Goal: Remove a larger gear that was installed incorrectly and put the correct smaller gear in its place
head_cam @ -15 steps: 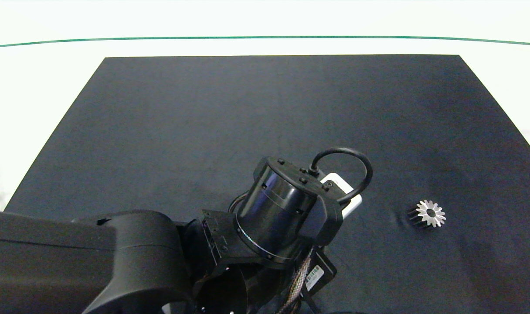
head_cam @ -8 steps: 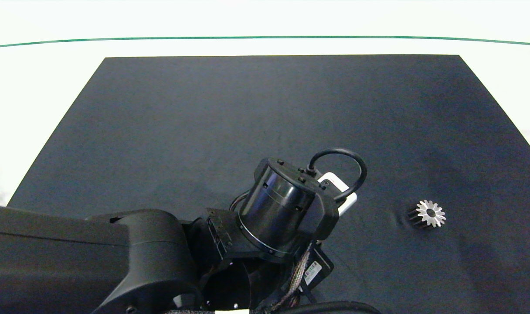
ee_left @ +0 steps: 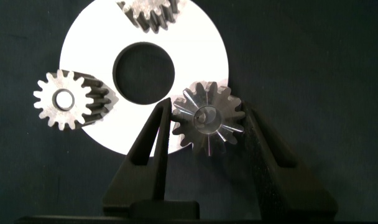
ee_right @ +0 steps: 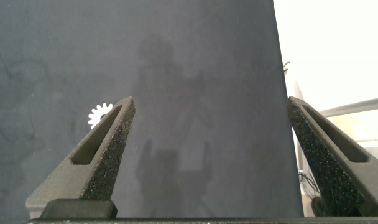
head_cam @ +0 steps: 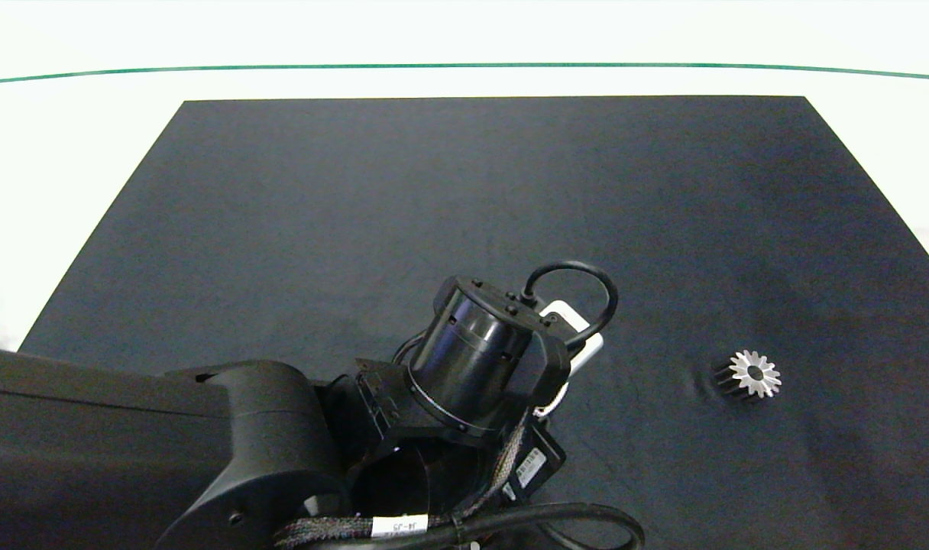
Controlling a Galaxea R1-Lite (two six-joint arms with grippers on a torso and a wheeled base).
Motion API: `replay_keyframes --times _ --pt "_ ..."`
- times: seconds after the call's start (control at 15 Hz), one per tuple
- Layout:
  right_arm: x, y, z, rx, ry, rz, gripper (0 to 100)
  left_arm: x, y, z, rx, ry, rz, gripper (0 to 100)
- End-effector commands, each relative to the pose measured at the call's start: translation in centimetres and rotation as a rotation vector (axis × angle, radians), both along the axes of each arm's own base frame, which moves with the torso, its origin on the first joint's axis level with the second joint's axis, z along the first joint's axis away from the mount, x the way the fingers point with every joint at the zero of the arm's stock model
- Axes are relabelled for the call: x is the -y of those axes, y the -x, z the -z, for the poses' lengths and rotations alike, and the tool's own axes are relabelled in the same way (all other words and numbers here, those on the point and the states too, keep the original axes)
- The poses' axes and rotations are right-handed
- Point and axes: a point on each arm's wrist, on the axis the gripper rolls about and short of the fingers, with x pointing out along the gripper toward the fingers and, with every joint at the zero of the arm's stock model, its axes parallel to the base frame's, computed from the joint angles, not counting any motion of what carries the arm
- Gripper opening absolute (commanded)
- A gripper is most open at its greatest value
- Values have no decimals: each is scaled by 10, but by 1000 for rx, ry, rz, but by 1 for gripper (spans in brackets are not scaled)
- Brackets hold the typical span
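Left gripper (ee_left: 207,124) is clamping the smaller gear (ee_left: 209,117) at the white disc (ee_left: 89,37), moving down; fitting beginning. Larger gear (head_cam: 749,375) set aside; right gripper (ee_right: 211,134) wide.

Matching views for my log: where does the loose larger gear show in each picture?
Head view: the larger gear lies alone on the dark mat, right of the left arm.
Left wrist view: not in it; the left gripper grips the smaller gear.
Right wrist view: beside one finger of the open right gripper.
Shared landmark: the dark mat.
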Motion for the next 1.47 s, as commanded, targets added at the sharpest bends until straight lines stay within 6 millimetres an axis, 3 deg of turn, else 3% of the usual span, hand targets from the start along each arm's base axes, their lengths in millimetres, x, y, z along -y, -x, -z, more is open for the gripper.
replay_keyframes --times 0.07,0.67,1.47 --pt "0 1 0 0 2 1 100 -4 0 6 -11 -19 -9 13" --pt "0 1 0 1 1 -2 100 7 -5 20 -3 -10 -2 13" --pt "0 1 2 -6 -2 -11 100 -4 -14 12 21 -9 -27 13"
